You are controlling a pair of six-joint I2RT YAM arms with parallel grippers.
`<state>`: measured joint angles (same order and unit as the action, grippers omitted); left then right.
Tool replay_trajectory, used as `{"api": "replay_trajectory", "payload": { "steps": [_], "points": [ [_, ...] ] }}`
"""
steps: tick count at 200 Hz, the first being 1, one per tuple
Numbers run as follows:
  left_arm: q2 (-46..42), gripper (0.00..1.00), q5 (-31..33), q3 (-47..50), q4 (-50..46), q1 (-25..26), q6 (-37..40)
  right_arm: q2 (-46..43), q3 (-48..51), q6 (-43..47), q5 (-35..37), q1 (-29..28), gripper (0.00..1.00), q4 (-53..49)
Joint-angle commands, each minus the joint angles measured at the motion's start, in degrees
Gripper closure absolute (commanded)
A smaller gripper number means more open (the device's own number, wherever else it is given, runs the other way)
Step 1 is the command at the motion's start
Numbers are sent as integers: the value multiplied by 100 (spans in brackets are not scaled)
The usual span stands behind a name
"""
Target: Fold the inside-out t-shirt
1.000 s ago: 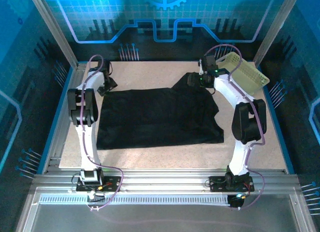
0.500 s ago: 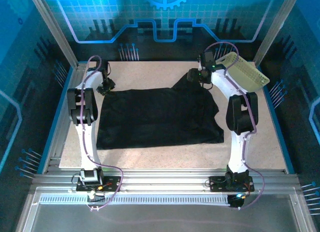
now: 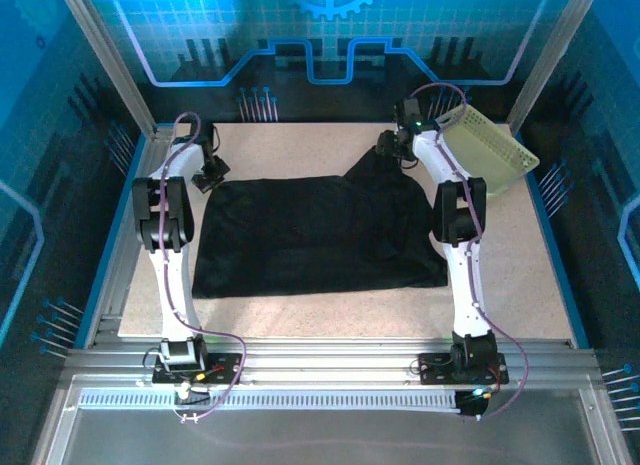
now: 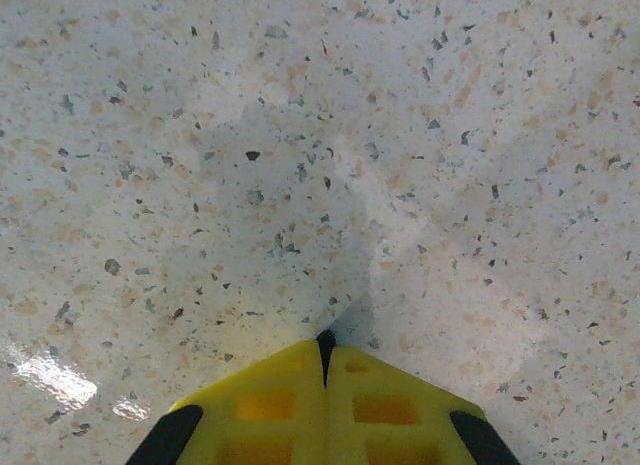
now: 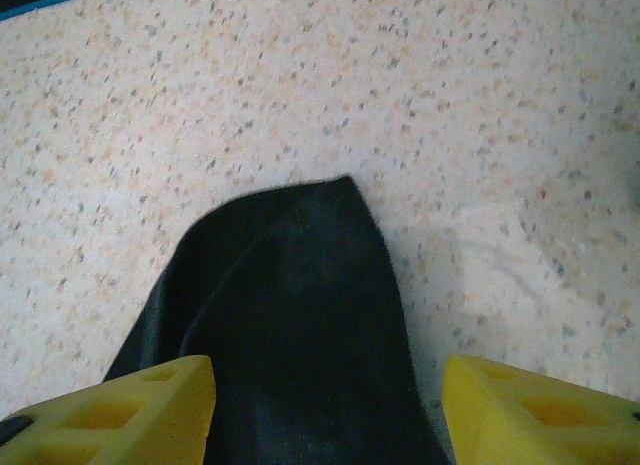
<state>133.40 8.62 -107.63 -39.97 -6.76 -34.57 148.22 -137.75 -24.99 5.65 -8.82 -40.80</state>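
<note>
Right gripper point(image 5: 328, 400), jaws apart astride the black t-shirt's point(image 3: 320, 235) far corner, should seat deeper before pinching; left gripper point(image 4: 326, 347) closed, a bit of cloth pinched in it.

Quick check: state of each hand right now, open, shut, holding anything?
Left hand: shut, holding a small tip of the shirt.
Right hand: open, straddling a corner of the shirt, not gripping it.

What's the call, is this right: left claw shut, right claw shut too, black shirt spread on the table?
No. The right claw is open: the right wrist view shows its fingers apart, flanking a corner of the black shirt. The left claw is shut; the shirt is spread on the table.
</note>
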Motion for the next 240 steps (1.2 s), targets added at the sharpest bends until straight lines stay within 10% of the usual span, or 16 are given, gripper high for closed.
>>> {"api": "replay_trajectory", "payload": {
  "steps": [1,89,154,240],
  "points": [
    [-199,100,-150,186,-76,-83,-90,370,-667,69,161,117,39,-603],
    [-286,100,-300,285,68,-103,-203,1020,-1209,-4,-280,196,54,-789],
    [-538,100,-473,647,337,-166,-235,1230,-1655,111,-598,186,100,-968],
    [-1241,100,-616,1426,989,-290,-321,166,-1254,-7,-766,312,100,-469]
  ]
}}
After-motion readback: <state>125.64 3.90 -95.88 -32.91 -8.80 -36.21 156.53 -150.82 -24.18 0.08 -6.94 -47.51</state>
